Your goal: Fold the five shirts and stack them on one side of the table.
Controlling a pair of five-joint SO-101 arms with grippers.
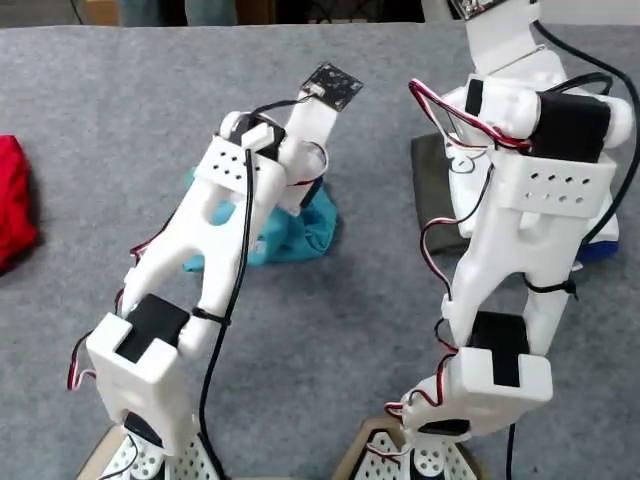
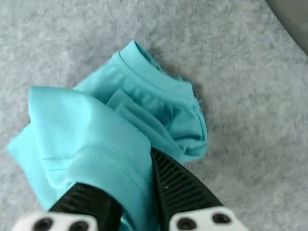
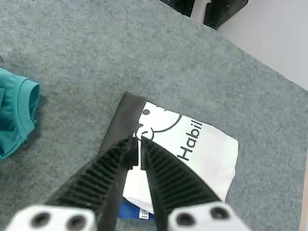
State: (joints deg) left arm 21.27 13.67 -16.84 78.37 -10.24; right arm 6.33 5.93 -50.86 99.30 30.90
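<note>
A folded stack (image 3: 202, 149) sits by the table's (image 1: 120, 100) right edge; the right claw (image 3: 138, 140) hangs shut, empty; the left claw (image 2: 130, 183) pinches the crumpled teal shirt (image 2: 120, 106); the red shirt (image 1: 12, 200) waits.

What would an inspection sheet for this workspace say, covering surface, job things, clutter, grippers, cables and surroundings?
Surface: grey felt-like table cover, bare between the shirts.
Job's things: teal shirt crumpled near the table's middle; red shirt at the table's edge; white shirt folded on top of a dark shirt, with a blue shirt showing under the white one.
Clutter: nothing seen.
Grippers: left gripper shut on a fold of the teal shirt; right gripper shut, empty, over the white shirt.
Cables: red, black and white wires run along both arms.
Surroundings: dark furniture legs on a pale floor past the table.
</note>
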